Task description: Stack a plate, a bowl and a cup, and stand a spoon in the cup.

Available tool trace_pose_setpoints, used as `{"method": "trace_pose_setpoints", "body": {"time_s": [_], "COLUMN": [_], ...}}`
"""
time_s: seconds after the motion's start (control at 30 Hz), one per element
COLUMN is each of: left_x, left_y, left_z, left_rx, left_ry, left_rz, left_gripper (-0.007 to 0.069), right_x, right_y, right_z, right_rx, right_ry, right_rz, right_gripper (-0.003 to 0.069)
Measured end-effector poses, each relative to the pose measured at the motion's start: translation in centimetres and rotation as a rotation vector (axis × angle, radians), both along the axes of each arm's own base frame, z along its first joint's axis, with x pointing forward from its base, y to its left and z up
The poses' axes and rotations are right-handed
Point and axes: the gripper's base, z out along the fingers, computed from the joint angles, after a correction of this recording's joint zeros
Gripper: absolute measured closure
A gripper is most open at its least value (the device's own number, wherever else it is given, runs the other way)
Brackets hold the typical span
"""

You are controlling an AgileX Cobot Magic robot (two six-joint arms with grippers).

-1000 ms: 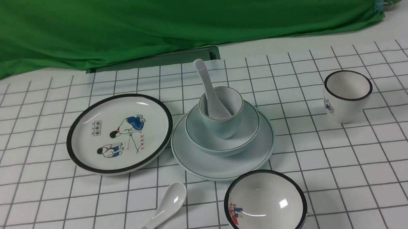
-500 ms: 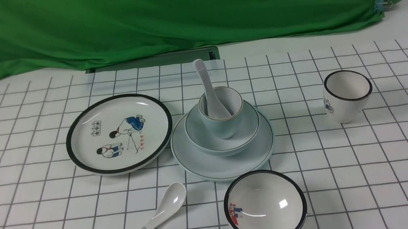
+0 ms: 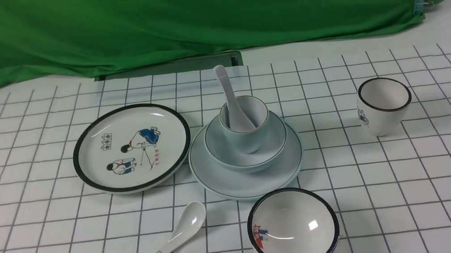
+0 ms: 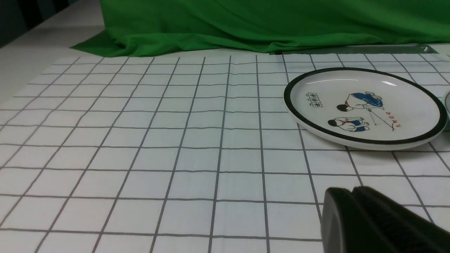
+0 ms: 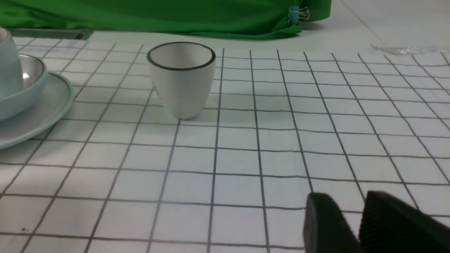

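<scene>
Altogether two plates (image 3: 249,177), two bowls.

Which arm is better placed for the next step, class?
Neither is needed: the spoon already stands in the cup, on the bowl and plate. Both the left gripper and right gripper hang clear, empty.

Round white plate with black rim and cartoon figures (image 3: 132,147) at centre-left. White spoon with printed characters on handle (image 3: 168,242) at lower centre-left. White bowl with black rim (image 3: 293,228) at bottom centre. White cup with black rim (image 3: 384,105) at right. Green cloth (image 3: 189,12) across top. White gridded tablecloth (image 3: 433,184) under all.
</scene>
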Motion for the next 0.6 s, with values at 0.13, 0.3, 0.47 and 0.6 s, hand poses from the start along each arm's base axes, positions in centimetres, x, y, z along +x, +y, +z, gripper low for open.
{"method": "trace_pose_setpoints", "body": {"time_s": [0.13,0.3,0.47,0.6], "left_x": [0.00,0.00,0.00,0.00], "left_y": [0.00,0.00,0.00,0.00], "left_z": [0.00,0.00,0.00,0.00], "left_rx": [0.000,0.001,0.001,0.002], "left_ry": [0.000,0.000,0.000,0.000], "left_rz": [0.000,0.000,0.000,0.000], "left_gripper": [0.0653,0.0653,0.0653,0.0653], "right_x": [0.00,0.00,0.00,0.00], "right_y": [0.00,0.00,0.00,0.00], "right_z": [0.00,0.00,-0.01,0.00], "right_rx": [0.000,0.000,0.000,0.000], "right_ry": [0.000,0.000,0.001,0.000], "right_rz": [0.000,0.000,0.000,0.000], "right_gripper": [0.0440,0.0425,0.0421,0.0420]}}
